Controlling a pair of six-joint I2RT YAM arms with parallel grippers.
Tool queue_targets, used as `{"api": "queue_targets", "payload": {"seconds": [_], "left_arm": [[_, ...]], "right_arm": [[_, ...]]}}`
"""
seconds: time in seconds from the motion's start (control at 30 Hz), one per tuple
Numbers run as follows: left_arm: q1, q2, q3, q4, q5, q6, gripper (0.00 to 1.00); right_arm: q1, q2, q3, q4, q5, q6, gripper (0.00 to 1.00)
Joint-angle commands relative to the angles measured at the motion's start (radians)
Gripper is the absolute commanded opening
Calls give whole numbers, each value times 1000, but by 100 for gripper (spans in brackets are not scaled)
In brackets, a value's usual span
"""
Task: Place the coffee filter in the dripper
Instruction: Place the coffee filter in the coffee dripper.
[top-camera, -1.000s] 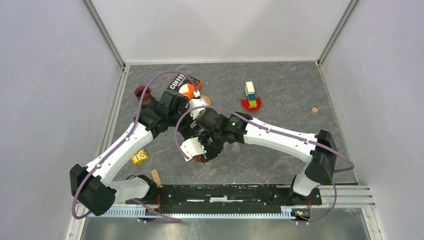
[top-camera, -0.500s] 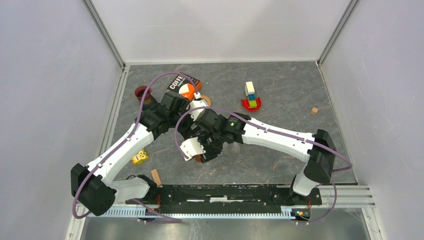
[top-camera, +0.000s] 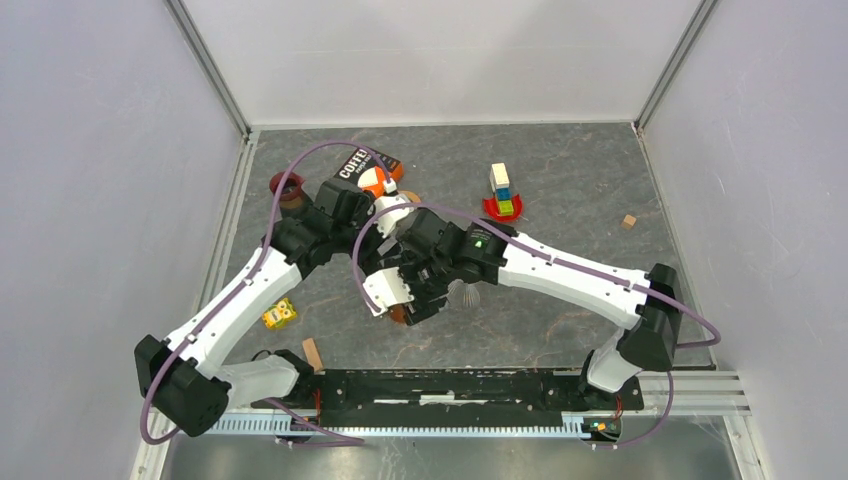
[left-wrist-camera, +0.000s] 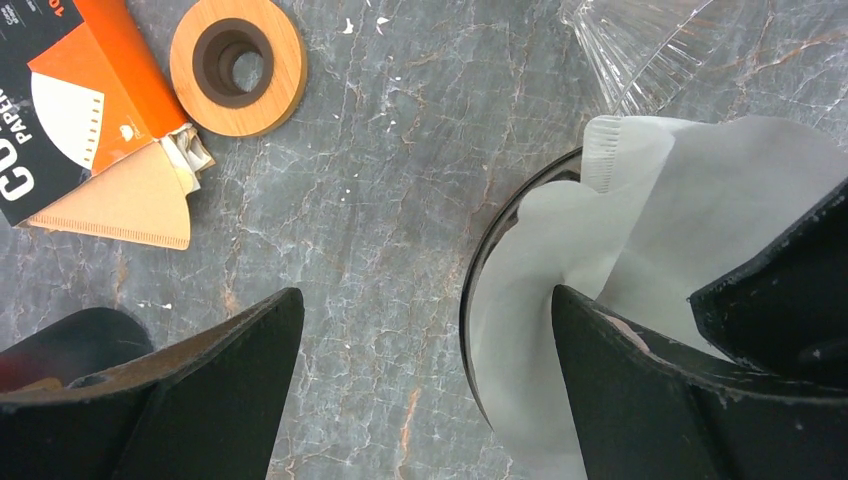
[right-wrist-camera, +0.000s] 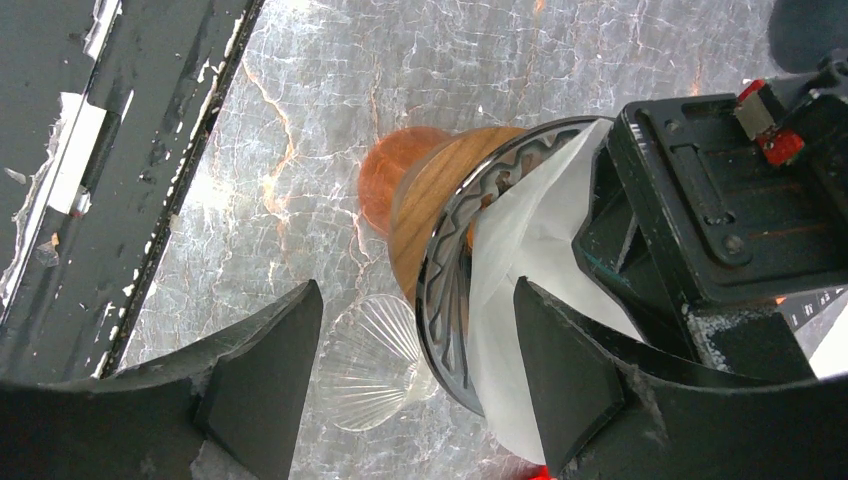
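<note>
The dripper (right-wrist-camera: 445, 255), a ribbed glass cone in a wooden collar on an orange base, stands upright between both grippers. The white coffee filter (right-wrist-camera: 510, 260) sits inside its rim. My right gripper (right-wrist-camera: 415, 290) is open and straddles the rim, with one finger against the filter's inside and the other clear of the dripper. From the left wrist view the filter (left-wrist-camera: 650, 230) fills the dripper's dark rim (left-wrist-camera: 475, 290). My left gripper (left-wrist-camera: 425, 300) is wide open, one finger inside the filter and the other over bare table. From above only the orange base (top-camera: 402, 317) shows beneath the arms.
A clear ribbed glass piece (right-wrist-camera: 370, 365) lies beside the dripper. The coffee filter box (left-wrist-camera: 60, 110), loose brown filters (left-wrist-camera: 130, 205) and a wooden ring (left-wrist-camera: 237, 65) lie nearby. A block tower (top-camera: 502, 190), a brown cup (top-camera: 285, 187) and a yellow toy (top-camera: 280, 314) stand farther off.
My right gripper's jaws have widened around the dripper's rim. Both arms have shifted only slightly over the same spot.
</note>
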Motion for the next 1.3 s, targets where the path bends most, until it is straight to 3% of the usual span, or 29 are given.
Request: {"api": "queue_targets", "payload": {"seconds": [0.0, 0.6, 0.93, 1.1, 1.27], "left_arm": [[1, -31, 53, -20, 26, 32, 100], [0, -93, 124, -83, 95, 40, 100], [9, -102, 163, -63, 51, -18, 100], [71, -96, 244, -50, 72, -144, 100], [269, -28, 312, -58, 19, -273, 93]], "right_arm": [[-9, -49, 47, 4, -23, 0, 78], [-45, -65, 120, -13, -68, 15, 79], [-97, -112, 97, -12, -131, 26, 79], [-239, -195, 80, 26, -224, 82, 79], [-346, -284, -10, 108, -229, 151, 78]]}}
